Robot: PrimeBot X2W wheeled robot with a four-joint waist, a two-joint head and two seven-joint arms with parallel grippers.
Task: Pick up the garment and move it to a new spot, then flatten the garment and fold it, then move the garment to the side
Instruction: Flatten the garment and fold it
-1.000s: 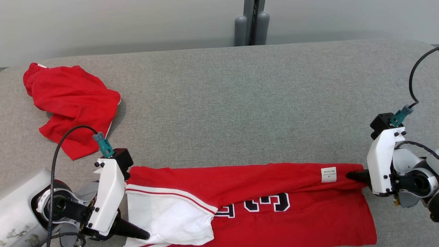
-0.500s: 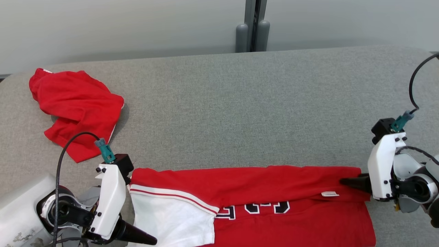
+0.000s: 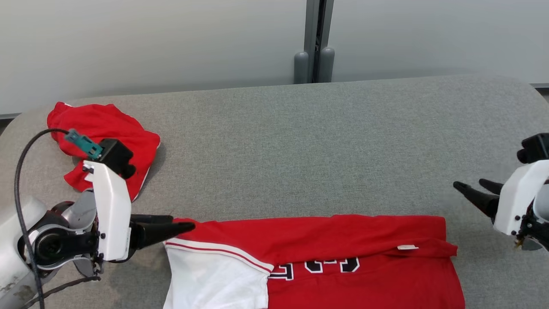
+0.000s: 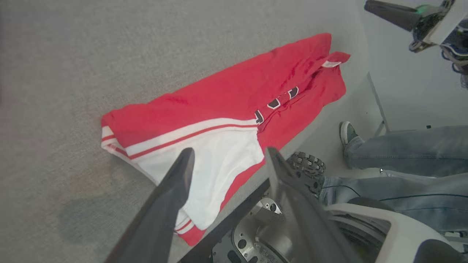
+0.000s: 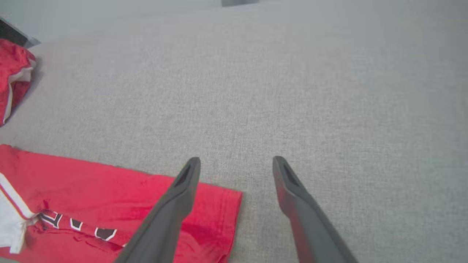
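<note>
The garment (image 3: 326, 240) is a red jersey with a white striped sleeve and black-and-white letters. It lies folded lengthwise on the grey table (image 3: 300, 150) along the near edge, and nothing holds it. My left gripper (image 3: 182, 222) hovers open at the garment's left end, its fingertips just over the corner. In the left wrist view the open left gripper (image 4: 229, 153) stands above the white sleeve of the garment (image 4: 226, 98). My right gripper (image 3: 468, 183) is open and empty, up and right of the garment's right end. In the right wrist view the right gripper (image 5: 236, 160) is over the garment's (image 5: 109, 190) corner.
Another red garment (image 3: 107, 128) lies crumpled at the table's far left, partly behind my left wrist. A grey post (image 3: 315, 43) stands behind the table. A person's legs in jeans (image 4: 402, 153) and a shoe (image 4: 345, 133) show on the floor beside the table.
Both grippers have opened and let go of the garment's ends, and its folded edge now lies flat. Both arms have drawn back from it. The head camera has also shifted.
</note>
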